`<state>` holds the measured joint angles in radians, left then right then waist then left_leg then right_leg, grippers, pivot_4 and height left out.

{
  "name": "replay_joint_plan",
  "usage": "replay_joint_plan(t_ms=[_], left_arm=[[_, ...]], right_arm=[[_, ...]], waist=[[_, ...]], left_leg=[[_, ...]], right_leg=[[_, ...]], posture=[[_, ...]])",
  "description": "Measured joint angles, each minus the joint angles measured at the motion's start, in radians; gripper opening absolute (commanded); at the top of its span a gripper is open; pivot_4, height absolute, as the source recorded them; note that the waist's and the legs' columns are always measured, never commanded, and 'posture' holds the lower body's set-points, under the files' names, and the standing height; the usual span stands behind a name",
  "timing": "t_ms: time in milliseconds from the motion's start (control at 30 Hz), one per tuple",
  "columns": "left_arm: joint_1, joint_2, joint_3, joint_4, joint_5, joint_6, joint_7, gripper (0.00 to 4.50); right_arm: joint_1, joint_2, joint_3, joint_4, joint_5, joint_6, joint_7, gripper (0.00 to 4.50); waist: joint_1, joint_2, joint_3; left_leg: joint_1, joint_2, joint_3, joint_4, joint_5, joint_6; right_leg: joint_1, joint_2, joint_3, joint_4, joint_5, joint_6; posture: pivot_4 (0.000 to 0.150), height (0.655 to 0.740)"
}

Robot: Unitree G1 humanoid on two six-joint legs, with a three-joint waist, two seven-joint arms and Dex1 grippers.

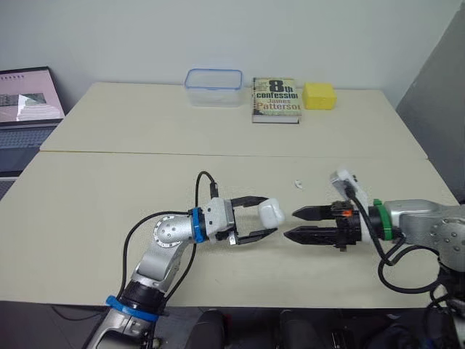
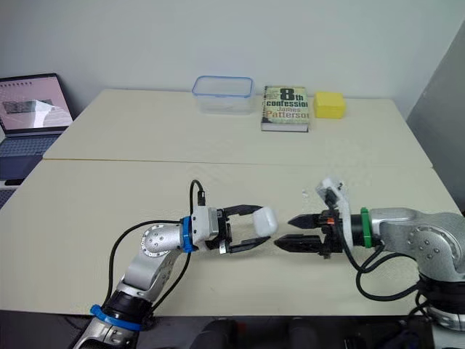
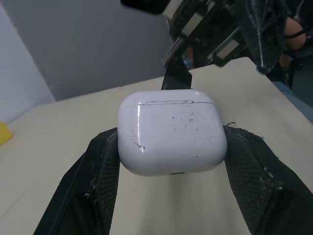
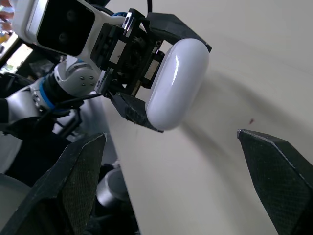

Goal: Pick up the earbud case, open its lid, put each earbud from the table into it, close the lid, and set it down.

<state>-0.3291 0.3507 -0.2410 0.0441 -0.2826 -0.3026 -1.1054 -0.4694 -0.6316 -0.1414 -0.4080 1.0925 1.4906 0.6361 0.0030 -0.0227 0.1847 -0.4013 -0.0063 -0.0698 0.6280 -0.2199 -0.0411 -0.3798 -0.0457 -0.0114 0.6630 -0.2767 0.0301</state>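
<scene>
- Since the earbud case (image 3: 171,132) is clamped between the two black fingers (image 3: 105,166) of the left gripper (image 1: 267,217), it hangs clear of the worktop (image 1: 109,211), near the front edge and roughly midway between the two arms.
- The right gripper (image 1: 290,224) stands wide and holds nothing. Its tips aim straight at the case and stop just short of it, so the case lies directly to the robot's left of those tips.
- The lid is shut. In the left wrist view its seam runs across the far end of the case, the end turned away from the left wrist and toward the right gripper.
- I judge that the lid-opening turns on this facing, since the right arm is the free one and the lid end looks its way.
- In the right wrist view the case reads as a rounded oval, its long axis spanning from one left finger to the other.
- One small white earbud (image 1: 298,183) lies on the worktop just beyond the gap between the grippers, nearer the right arm.
- A white item (image 1: 343,177) sits by the right wrist. I cannot tell whether it is the second earbud or part of the arm.
- The hinge side of the case is hidden.
</scene>
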Motion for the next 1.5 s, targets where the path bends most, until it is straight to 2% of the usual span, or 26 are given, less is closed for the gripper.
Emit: replay_joint_plan(t_ms=[133,467,567,867,1067,1133,1233,1267,1300,1400,1500], left_arm=[[0.0,-0.003,-0.01,0.019,0.015,-0.054,-0.02,2.77],[0.002,-0.003,-0.01,0.027,0.023,-0.08,-0.006,2.77],[0.002,-0.003,-0.01,0.034,0.026,-0.081,0.003,2.77],[0.002,-0.012,-0.009,0.041,0.033,-0.098,0.014,2.77],[-0.01,-0.024,-0.004,0.061,0.042,-0.105,0.028,2.77],[-0.019,-0.025,0.002,0.068,0.031,-0.094,0.025,3.5],[-0.041,-0.02,0.008,0.08,0.014,-0.065,0.02,4.32],[-0.049,-0.012,0.008,0.084,0.015,-0.05,0.014,4.5],[-0.059,0.004,0.008,0.088,0.016,-0.026,0.006,4.5],[-0.105,0.086,0.009,0.1,0.022,0.123,-0.014,4.5],[-0.158,0.171,0.012,0.084,0.007,0.411,-0.018,4.5]], right_arm=[[-0.043,0.091,-0.036,0.053,0.067,0.083,-0.087,4.5],[-0.057,0.134,-0.054,0.082,0.147,0.116,-0.201,4.5],[-0.057,0.15,-0.052,0.093,0.148,0.116,-0.225,3.9],[-0.063,0.157,-0.05,0.136,0.148,0.116,-0.238,0.83],[-0.082,0.168,-0.053,0.178,0.148,0.116,-0.248,0.82],[-0.097,0.169,-0.053,0.195,0.152,0.116,-0.252,0.82],[-0.115,0.174,-0.051,0.197,0.176,0.116,-0.248,0.82],[-0.12,0.172,-0.05,0.197,0.178,0.116,-0.246,0.82],[-0.126,0.168,-0.047,0.197,0.177,0.116,-0.246,0.82],[-0.148,0.131,-0.029,0.195,0.164,0.106,-0.24,0.82],[-0.163,-0.001,0.053,0.139,0.074,0.044,-0.178,0.82]], waist=[[-0.004,0.0,0.0],[-0.005,0.0,0.0],[-0.005,0.0,0.0],[-0.005,0.001,0.0],[-0.005,0.001,0.0],[-0.005,0.001,0.0],[-0.006,0.001,0.0],[-0.006,0.001,0.0],[-0.006,0.001,0.0],[-0.009,0.001,0.001],[-0.01,0.002,0.001]], left_leg=[[0.0,0.0,0.0,0.0,0.0,0.0],[0.0,0.0,-0.001,0.0,0.0,0.0],[0.0,0.0,-0.001,0.0,0.0,0.0],[0.0,0.0,-0.001,0.0,0.0,0.0],[0.0,0.0,-0.001,0.0,0.0,0.0],[0.0,0.0,-0.001,0.0,0.0,0.0],[0.0,0.0,-0.001,0.0,0.0,0.0],[0.0,0.0,-0.001,0.0,0.0,0.0],[0.0,0.0,-0.001,0.0,0.0,0.0],[0.0,0.001,-0.001,0.0,0.0,0.0],[-0.003,0.0,-0.002,0.0,0.0,0.0]], right_leg=[[0.0,0.001,0.0,0.001,0.0,0.0],[0.0,0.003,0.0,0.0,0.0,0.0],[0.0,0.004,0.0,0.001,0.0,0.0],[-0.001,0.006,0.0,0.001,0.0,0.0],[-0.001,0.006,0.0,0.001,0.0,0.0],[-0.001,0.006,0.0,0.001,0.0,0.0],[-0.001,0.006,0.0,0.001,-0.001,0.001],[-0.001,0.007,0.0,0.001,-0.001,0.001],[-0.002,0.007,0.0,0.001,-0.001,0.002],[-0.002,0.008,-0.001,0.002,-0.003,0.004],[-0.005,0.008,0.0,0.001,-0.003,0.005]], posture=[[0.15,0.74],[0.15,0.74],[0.15,0.74],[0.15,0.74],[0.15,0.74],[0.15,0.74],[0.15,0.74],[0.15,0.74],[0.15,0.74],[0.15,0.74],[0.15,0.74]])
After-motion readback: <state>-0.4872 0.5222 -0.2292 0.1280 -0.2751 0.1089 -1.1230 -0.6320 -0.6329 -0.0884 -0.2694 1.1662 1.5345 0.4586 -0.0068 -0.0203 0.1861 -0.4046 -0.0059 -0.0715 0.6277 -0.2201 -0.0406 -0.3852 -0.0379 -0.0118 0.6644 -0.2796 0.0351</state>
